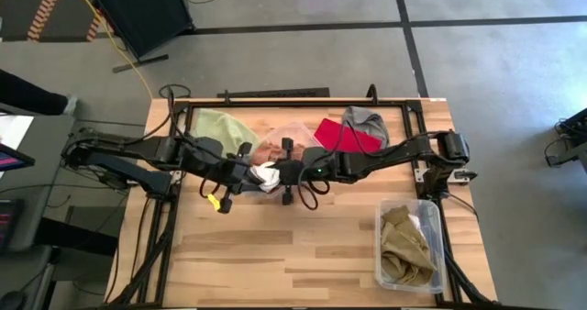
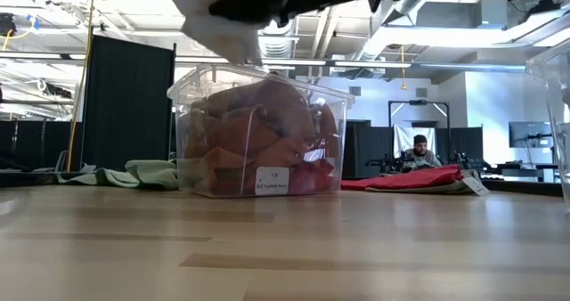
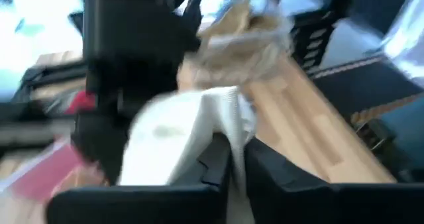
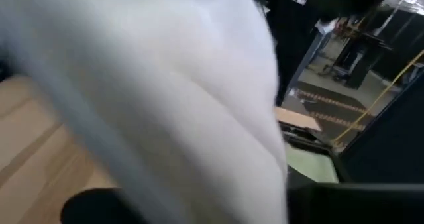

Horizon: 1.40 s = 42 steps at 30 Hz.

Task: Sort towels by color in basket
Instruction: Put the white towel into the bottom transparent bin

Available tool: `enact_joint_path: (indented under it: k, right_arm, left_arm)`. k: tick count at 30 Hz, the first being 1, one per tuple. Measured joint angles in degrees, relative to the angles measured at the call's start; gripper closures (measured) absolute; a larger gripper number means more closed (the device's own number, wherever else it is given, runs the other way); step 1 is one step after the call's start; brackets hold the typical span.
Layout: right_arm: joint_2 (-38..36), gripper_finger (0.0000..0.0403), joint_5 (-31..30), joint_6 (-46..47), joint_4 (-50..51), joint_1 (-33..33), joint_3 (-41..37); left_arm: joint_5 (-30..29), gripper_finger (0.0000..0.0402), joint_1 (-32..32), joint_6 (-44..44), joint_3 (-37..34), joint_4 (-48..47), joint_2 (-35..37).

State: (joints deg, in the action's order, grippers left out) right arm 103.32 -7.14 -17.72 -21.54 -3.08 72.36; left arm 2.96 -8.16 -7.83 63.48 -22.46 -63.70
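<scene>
Both sets of jaws meet mid-counter (image 1: 229, 255) on the white towel (image 1: 267, 174), raised above the wood. The left jaws (image 1: 249, 176) are clenched on one edge; the right jaws (image 1: 286, 172) have closed, apparently on the opposite edge. If the two pull apart unevenly, the cloth could slip free and drop. Just behind them, the clear bin (image 2: 258, 132) of orange cloths could get snagged. Beyond lie red (image 1: 347, 134), grey (image 1: 365, 119) and green (image 1: 223, 125) towels.

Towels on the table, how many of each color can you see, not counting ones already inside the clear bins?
Pale green towel: 1
Red towel: 1
Grey towel: 1
White towel, held up between the two grippers: 1
Total: 4
</scene>
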Motion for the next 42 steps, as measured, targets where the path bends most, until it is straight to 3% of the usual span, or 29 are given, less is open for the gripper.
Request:
enact_joint_path:
  k: [6,10,14,21,29,36,42]
  right_arm:
    - [-4.61,0.037,-4.15,-0.78,6.4,-2.7,0.0]
    - [-10.24,0.037,-9.33,-0.77,18.07,-6.26,0.0]
    - [-17.1,0.037,-13.88,2.22,30.8,-11.16,0.0]
    - [-28.8,0.037,-17.0,19.87,56.07,-21.76,0.0]
    - [-35.16,0.037,-15.4,51.71,82.61,-34.12,-0.02]
    - [-34.18,0.037,-6.69,73.49,93.99,-43.91,-0.15]
    - [-31.2,0.037,0.06,86.04,95.17,-49.67,-3.14]
  left_arm:
    - [-6.47,0.0261,-2.56,0.9,-0.02,-4.41,0.0]
    - [-6.65,0.0195,-4.59,2.47,-0.02,-5.05,0.0]
    - [-6.8,0.016,-7.44,3.98,-0.02,-5.17,-0.02]
    - [-6.93,0.0153,-12.28,4.49,-4.05,-0.9,-2.17]
    - [-6.91,0.0152,-13.38,2.61,-9.95,8.25,-8.87]
    - [-5.44,0.0152,-13.37,2.59,-10.32,14.18,-16.29]
    - [-3.11,0.0152,-13.49,2.66,-10.36,17.91,-20.9]
